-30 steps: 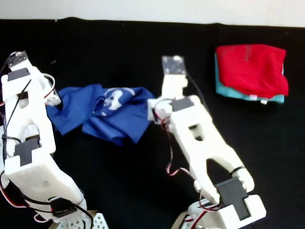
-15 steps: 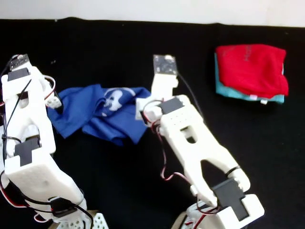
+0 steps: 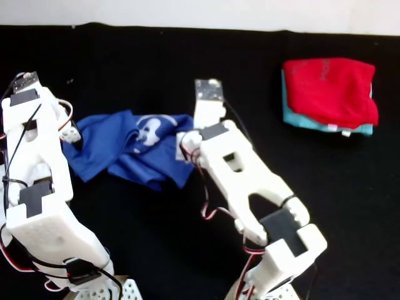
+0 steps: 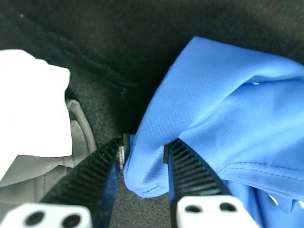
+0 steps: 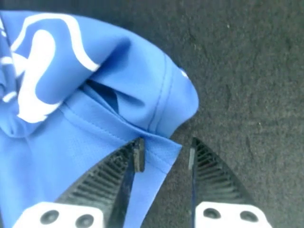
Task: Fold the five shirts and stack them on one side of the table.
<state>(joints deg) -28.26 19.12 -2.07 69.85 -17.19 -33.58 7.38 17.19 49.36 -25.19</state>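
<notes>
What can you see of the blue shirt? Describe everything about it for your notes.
The blue shirt is a fine-mesh fabric with a white print and stitched hems. It lies crumpled and unfolded on the black table, between the two arms. The left gripper straddles one edge fold; the open right gripper straddles the opposite hem.

Black cloth (image 3: 156,62) spread flat as the ground cover, matte and slightly fuzzy up close (pale lint specks (image 5: 228,26) dot the nap). One soft ridge runs across it in the left wrist view. Beyond its far edge, a plain pale wall strip (image 3: 187,11) spans the high view.
</notes>
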